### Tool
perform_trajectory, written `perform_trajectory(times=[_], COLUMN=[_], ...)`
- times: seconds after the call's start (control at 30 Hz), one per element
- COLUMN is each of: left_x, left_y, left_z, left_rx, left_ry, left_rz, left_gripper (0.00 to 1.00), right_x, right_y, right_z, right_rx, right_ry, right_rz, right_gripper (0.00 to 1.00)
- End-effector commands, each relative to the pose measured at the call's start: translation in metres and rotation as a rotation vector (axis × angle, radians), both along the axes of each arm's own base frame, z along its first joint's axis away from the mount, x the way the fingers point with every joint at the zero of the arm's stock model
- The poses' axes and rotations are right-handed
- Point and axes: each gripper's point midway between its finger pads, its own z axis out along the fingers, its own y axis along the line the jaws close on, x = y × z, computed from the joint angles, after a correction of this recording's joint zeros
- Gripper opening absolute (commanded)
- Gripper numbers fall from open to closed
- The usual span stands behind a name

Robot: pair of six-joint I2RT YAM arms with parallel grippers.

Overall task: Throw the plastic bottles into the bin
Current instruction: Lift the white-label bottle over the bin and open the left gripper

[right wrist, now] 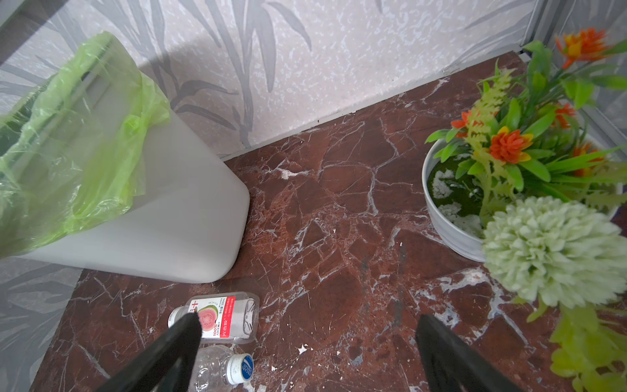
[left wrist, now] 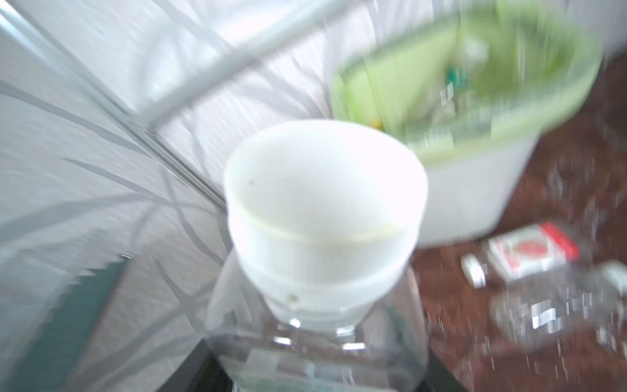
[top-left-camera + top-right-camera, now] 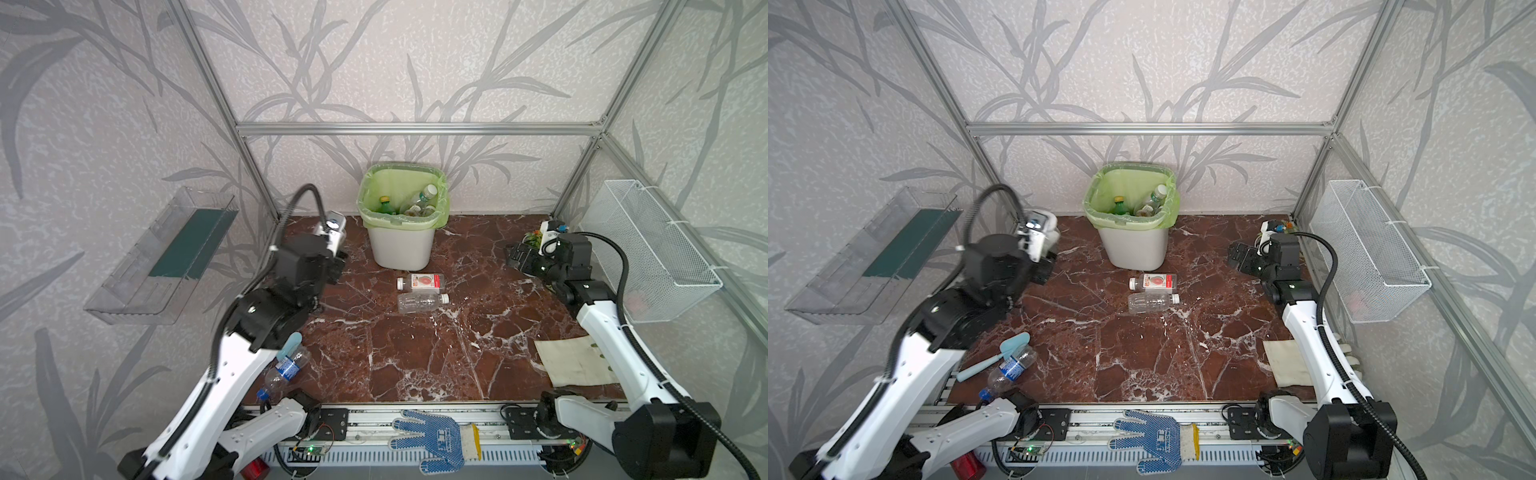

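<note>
The left gripper (image 2: 315, 376) is clamped on the body of the held bottle (image 2: 319, 237). Its dark fingers show on either side of the clear plastic in the blurred wrist view, and the white cap points back toward the wrist. The bottle hangs raised just to the left of the bin (image 3: 401, 249), not yet over the opening, so the near green-lined rim is what it has to clear. Inside the bin lie a green bottle (image 3: 384, 203) and a white-capped bottle (image 3: 428, 193). Near the bin's foot a guava-label bottle (image 3: 422, 281) and a bare clear bottle (image 3: 419, 302) lie side by side. A blue-capped bottle (image 3: 1012, 366) lies under the left arm, beside a pale blue scoop (image 3: 1014, 344). Off to the right, the right gripper (image 1: 308, 356) hangs empty with its jaws wide apart. A flower pot (image 1: 451, 217) crowds its outer side.
</note>
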Motion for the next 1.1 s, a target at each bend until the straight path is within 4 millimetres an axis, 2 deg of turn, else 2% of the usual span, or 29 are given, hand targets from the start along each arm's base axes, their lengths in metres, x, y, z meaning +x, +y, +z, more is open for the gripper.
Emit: perform_trajectory(times=[0.0,0.07,0.1,0.2,0.3,0.37,0.43,0.5,0.57,0.7,0.8,0.93,1.07], left_x=[-0.022,-0.022,-0.016,0.026,0.093,0.147,0.184,0.203,0.204,0.174,0.152,0.128,0.103], left_y=[0.011,0.002,-0.005,-0.042,-0.092,-0.131,-0.155,-0.164,-0.162,-0.146,-0.126,-0.090,-0.043], left_z=[0.107,0.138,0.144,0.140,0.102,0.058,0.029,0.024,0.044,0.094,0.109,0.097,0.060], left_rx=[-0.147,-0.214,-0.224,-0.261,-0.369,-0.439,-0.477,-0.521,-0.549,-0.519,-0.485,-0.455,-0.401], left_ry=[-0.378,-0.475,-0.487,-0.437,-0.284,-0.123,-0.002,0.054,0.006,-0.172,-0.211,-0.216,-0.179], left_rz=[-0.009,-0.058,-0.082,-0.162,-0.268,-0.316,-0.311,-0.284,-0.276,-0.264,-0.214,-0.092,0.101], left_gripper=[0.41,0.41,0.41,0.41,0.43,0.48,0.56,0.74,0.99,0.99,0.99,0.99,0.99], right_x=[-0.005,-0.007,-0.008,-0.012,-0.014,-0.015,-0.017,-0.022,-0.027,-0.031,-0.030,-0.027,-0.024], right_y=[-0.004,-0.004,-0.004,-0.001,0.005,0.009,0.010,0.009,0.006,0.000,0.000,-0.002,-0.006], right_z=[0.007,0.009,0.008,0.007,0.003,-0.001,-0.002,0.000,0.001,-0.008,-0.016,-0.021,-0.025], right_rx=[0.000,0.005,0.007,0.020,0.060,0.082,0.085,0.065,0.028,0.015,0.028,0.025,0.010], right_ry=[-0.031,-0.036,-0.035,-0.035,-0.029,-0.019,-0.012,-0.014,-0.019,-0.003,0.010,0.017,0.020], right_rz=[-0.017,-0.018,-0.017,-0.009,0.013,0.027,0.035,0.040,0.038,0.020,0.019,0.010,0.004], right_gripper=[0.99,0.99,0.99,0.99,0.99,0.99,0.99,0.99,0.99,0.99,0.99,0.99,0.99])
